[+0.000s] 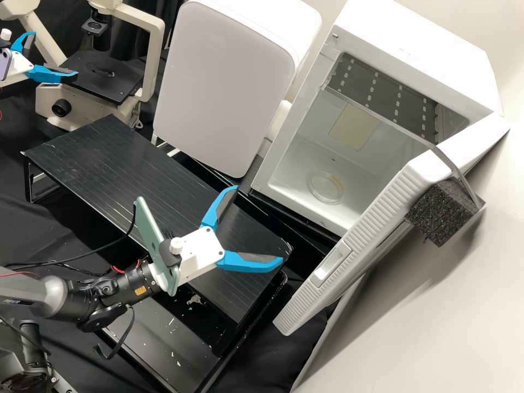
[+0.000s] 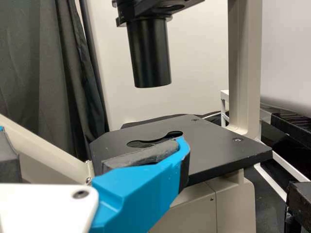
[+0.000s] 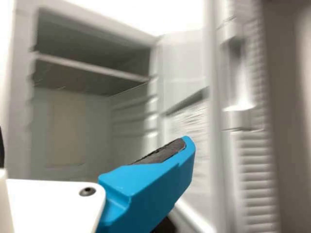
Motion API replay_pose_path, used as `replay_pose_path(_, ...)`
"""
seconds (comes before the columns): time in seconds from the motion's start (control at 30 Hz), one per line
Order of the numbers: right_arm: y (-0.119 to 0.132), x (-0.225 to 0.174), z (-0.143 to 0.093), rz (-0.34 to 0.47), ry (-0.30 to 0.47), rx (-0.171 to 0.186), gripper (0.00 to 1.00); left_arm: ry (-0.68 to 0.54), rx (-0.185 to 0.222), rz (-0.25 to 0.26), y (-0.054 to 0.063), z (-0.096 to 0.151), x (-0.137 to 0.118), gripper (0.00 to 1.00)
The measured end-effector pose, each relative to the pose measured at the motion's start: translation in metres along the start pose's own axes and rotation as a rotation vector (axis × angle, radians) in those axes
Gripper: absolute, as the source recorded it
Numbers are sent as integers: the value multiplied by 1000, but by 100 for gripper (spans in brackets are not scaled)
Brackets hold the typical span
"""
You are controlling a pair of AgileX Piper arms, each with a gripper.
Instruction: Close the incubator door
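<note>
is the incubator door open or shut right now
Open: the incubator door stands swung out, exposing the shelf and petri dish inside.

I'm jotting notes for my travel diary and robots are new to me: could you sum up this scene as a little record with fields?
Incubator: white, front exposed
Door: wide open, not yet closed
Inside: a shelf; a clear round dish on the floor
Right gripper: open, empty, over the black stand, clear of the door
Left gripper: open, empty, by the microscope
</note>
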Motion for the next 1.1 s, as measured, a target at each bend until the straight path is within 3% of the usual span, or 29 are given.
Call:
replay_pose_path(0.17, 7, 1, 13, 57, -83, -51, 100, 0, 0, 0, 0, 0, 0, 100)
replay_pose_path(0.4, 4, 16, 28, 56, -149, -135, 100, 0, 0, 0, 0, 0, 0, 100)
replay_pose_path(0.63, 5, 32, 44, 84, -220, -186, 100, 0, 0, 0, 0, 0, 0, 100)
replay_pose_path(0.83, 6, 39, 57, 105, -277, -180, 100, 0, 0, 0, 0, 0, 0, 100)
replay_pose_path(1.1, -1, 47, 66, 81, -292, -166, 100, 0, 0, 0, 0, 0, 0, 100)
